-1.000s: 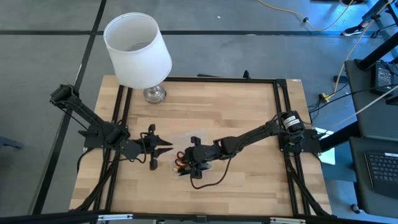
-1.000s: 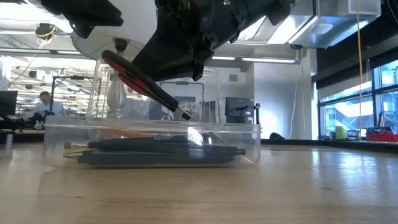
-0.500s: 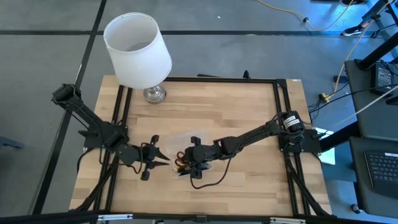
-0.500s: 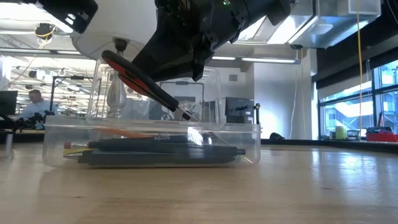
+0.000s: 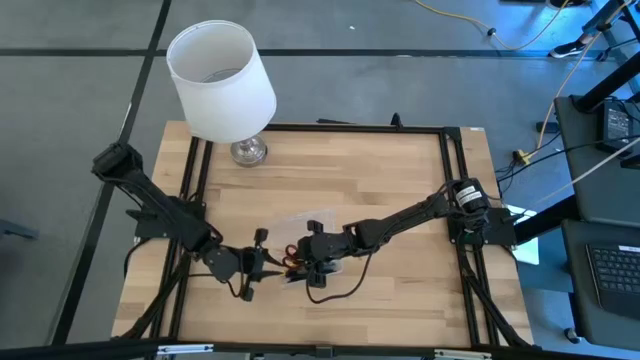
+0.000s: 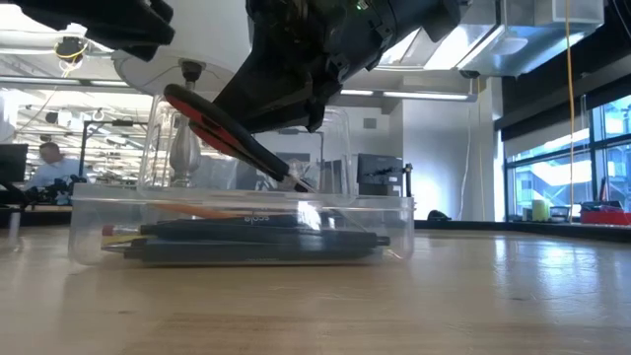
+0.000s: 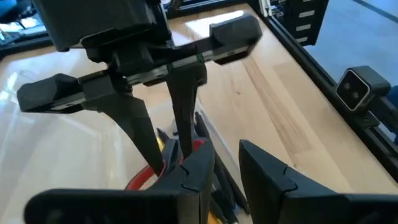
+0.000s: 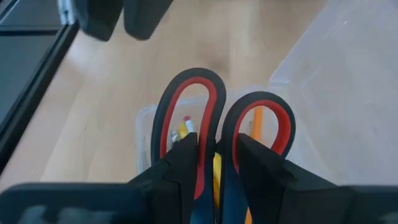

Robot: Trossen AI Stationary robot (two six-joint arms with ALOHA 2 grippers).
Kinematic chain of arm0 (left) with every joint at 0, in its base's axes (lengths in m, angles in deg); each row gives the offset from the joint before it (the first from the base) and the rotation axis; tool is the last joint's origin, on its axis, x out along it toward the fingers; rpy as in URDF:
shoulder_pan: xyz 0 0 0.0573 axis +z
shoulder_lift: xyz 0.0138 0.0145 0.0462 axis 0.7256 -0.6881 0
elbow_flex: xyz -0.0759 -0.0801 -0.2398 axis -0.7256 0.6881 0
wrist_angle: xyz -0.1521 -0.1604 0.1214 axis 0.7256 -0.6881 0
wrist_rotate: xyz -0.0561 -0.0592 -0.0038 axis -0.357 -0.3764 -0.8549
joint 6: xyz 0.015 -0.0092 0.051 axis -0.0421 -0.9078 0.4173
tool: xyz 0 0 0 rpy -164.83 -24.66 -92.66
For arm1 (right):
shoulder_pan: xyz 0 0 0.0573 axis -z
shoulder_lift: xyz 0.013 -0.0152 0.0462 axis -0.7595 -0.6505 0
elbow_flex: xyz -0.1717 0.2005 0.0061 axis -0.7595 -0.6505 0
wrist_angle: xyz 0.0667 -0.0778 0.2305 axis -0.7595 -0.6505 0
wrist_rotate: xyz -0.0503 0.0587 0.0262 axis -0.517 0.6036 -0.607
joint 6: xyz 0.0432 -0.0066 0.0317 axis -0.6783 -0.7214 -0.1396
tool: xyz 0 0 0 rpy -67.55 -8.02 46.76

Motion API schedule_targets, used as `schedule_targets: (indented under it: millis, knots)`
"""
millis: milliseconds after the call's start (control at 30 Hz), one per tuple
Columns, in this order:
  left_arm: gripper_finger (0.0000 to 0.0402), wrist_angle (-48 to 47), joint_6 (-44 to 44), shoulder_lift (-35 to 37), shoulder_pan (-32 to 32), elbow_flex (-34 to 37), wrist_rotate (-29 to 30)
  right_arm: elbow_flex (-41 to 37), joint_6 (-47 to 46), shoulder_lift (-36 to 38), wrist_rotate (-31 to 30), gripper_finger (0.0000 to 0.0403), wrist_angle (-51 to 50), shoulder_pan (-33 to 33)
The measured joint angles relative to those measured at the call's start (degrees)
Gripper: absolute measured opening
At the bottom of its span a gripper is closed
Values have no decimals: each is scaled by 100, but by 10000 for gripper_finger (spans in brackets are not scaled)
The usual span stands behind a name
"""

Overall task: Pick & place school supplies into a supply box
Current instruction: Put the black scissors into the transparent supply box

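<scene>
Gripping the scissors [image 8: 221, 134] by their red handles with the right gripper [image 8: 217, 163], fingers clamped on them, tilting them blade-down over the supply box [image 6: 237, 229]. Lying flat inside that box: dark pens [image 6: 256, 242] and pencils. Hovering just beside the box's handle-side end: left gripper [image 5: 262, 268], fingers standing slightly apart, holding nothing.

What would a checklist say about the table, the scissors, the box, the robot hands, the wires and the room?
Surface: wooden table, mostly bare.
Job's things: red-handled scissors tilted over clear supply box; pencils and pens lie inside.
Clutter: white-shaded lamp at far left corner.
Grippers: right gripper shut on the scissors; left gripper beside the box, holding nothing.
Cables: black cable loops under the right wrist.
Surroundings: a person far behind.
</scene>
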Motion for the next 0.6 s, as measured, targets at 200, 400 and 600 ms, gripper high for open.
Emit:
schedule_targets:
  millis: [200, 400, 600]
  knots:
    - [72, 0, -32, -57, -105, 0, -107, -2, 5, 0, 399, 113, -39, 0]
    - [72, -99, 307, -57, -105, 0, -55, -2, 5, 0, 402, 113, 0, -2]
    - [72, -562, 2095, -108, -105, 0, -57, -2, 7, 0, 402, 113, 12, -2]
